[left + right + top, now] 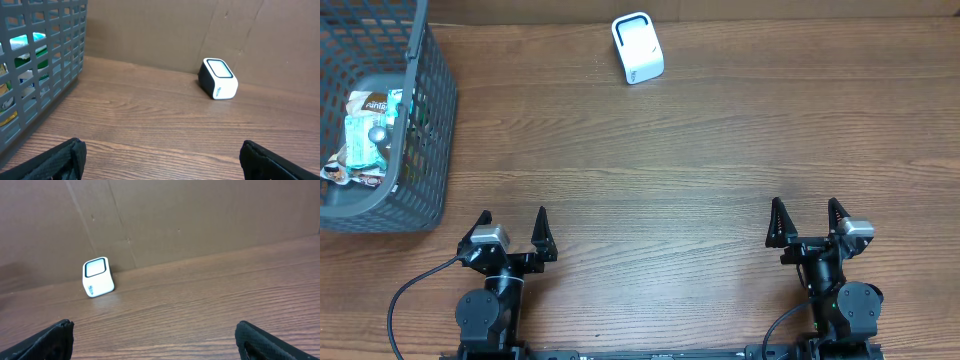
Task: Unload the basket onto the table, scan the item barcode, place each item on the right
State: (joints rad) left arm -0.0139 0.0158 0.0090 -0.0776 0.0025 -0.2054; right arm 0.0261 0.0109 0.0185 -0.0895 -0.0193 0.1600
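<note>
Jaws of the left gripper (513, 216) and right gripper (805, 205) stand wide apart and empty at the near edge of the table (670, 170). Farther out on the left, packaged items (368, 132) lie inside the grey basket (432, 150), well apart from both grippers. Farthest back, the white scanner (637, 47) stands near the rear wall.

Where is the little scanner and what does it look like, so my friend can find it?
Look at the wooden table, then its far edge by the brown cardboard wall. The scanner sits there alone: a small white box with rounded corners. Unlike the grey mesh basket at the left, it is solid and has a dark-framed window on one face.
</note>
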